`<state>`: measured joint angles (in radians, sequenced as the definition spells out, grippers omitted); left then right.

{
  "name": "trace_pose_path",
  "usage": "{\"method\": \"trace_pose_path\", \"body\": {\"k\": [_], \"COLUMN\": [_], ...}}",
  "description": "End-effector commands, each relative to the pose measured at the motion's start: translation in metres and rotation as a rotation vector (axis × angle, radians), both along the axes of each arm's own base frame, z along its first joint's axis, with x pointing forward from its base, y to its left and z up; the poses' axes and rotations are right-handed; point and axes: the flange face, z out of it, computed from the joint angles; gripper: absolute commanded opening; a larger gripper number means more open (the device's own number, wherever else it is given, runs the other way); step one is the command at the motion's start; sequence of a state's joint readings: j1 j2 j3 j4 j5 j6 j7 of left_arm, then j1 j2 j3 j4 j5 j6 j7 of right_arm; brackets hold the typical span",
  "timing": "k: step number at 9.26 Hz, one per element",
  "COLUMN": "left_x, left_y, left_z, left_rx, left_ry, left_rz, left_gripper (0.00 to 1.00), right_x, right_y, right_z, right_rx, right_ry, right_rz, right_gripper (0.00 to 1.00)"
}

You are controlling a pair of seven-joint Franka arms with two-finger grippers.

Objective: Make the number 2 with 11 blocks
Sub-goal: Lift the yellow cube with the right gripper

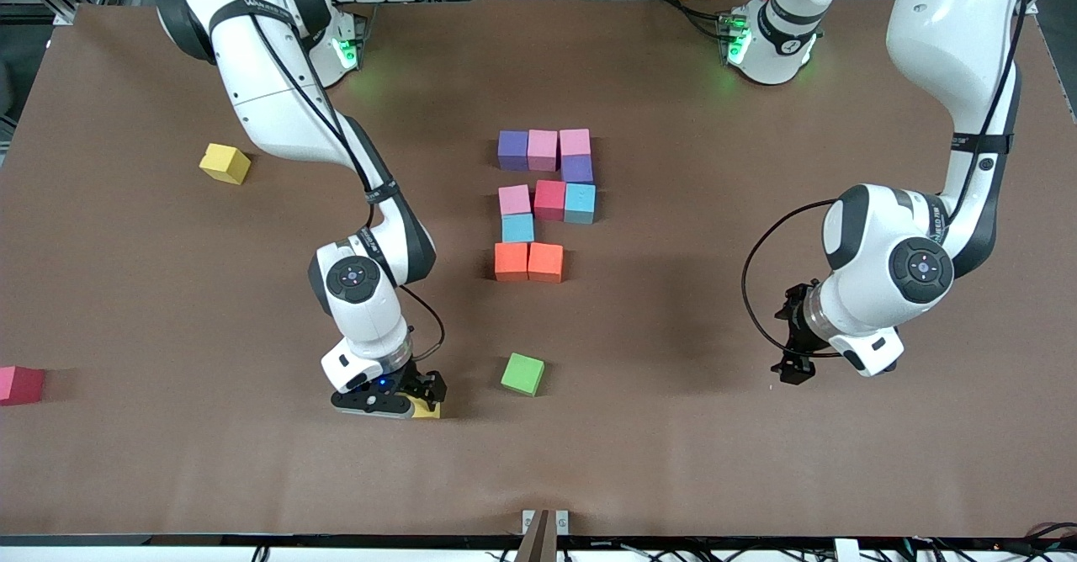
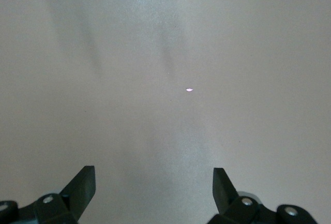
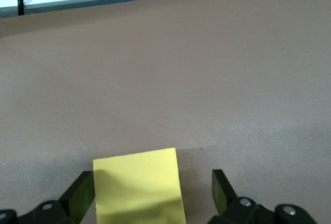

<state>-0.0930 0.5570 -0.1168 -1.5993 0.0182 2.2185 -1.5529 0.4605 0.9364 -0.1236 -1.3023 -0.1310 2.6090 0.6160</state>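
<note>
The brown bench (image 1: 757,461) carries two white arms. The right arm reaches down toward the near edge; its gripper (image 1: 402,394) sits low over a yellow cube (image 1: 427,410), fingers (image 3: 81,193) apart with the cube between them and just beside one finger, neither visibly pressing it. The left arm waits at its own end of the bench, its gripper (image 1: 795,352) over bare bench, fingers (image 2: 83,185) apart and holding nothing.

At mid-bench stands the partial 2 (image 1: 545,204) of ten cubes: top row purple (image 1: 512,149), pink (image 1: 543,149), pink (image 1: 575,142); one purple (image 1: 577,169) below; then pink (image 1: 514,200), red (image 1: 549,198), light blue (image 1: 580,203); one light blue (image 1: 517,228); last, two orange (image 1: 528,262), touching.

Four cubes lie loose: one green (image 1: 522,373) nearer the camera than the digit, a second yellow (image 1: 225,163) and one crimson (image 1: 20,384) toward the right arm's end, plus the yellow one at the gripper.
</note>
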Motion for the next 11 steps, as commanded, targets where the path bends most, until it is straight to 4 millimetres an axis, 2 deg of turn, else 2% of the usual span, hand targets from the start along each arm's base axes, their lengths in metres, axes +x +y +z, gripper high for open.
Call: {"method": "trace_pose_path", "body": {"k": [1,6,8,11], "left_x": [0.0,0.001,0.0,-0.001], "left_y": [0.001,0.005,0.015,0.013], "left_z": [0.001,0.003,0.004,-0.004], "left_rx": [0.02,0.023,0.033,0.078], "left_ry": [0.005,0.004,0.025,0.025], "left_rz": [-0.007,-0.002,0.008,-0.038], "left_gripper": [1.0,1.0,1.0,1.0], "right_x": [-0.003,-0.005,-0.01,-0.013], "right_y": [0.004,0.005,0.008,0.007], "right_z": [-0.001,-0.005,-0.01,-0.015], "right_rx": [-0.009,-0.029,-0.006,0.002], "right_ry": [-0.014,-0.019,-0.04,-0.057], "right_rz": [-0.008,0.008,-0.004,0.007], "right_gripper": [1.0,1.0,1.0,1.0]}}
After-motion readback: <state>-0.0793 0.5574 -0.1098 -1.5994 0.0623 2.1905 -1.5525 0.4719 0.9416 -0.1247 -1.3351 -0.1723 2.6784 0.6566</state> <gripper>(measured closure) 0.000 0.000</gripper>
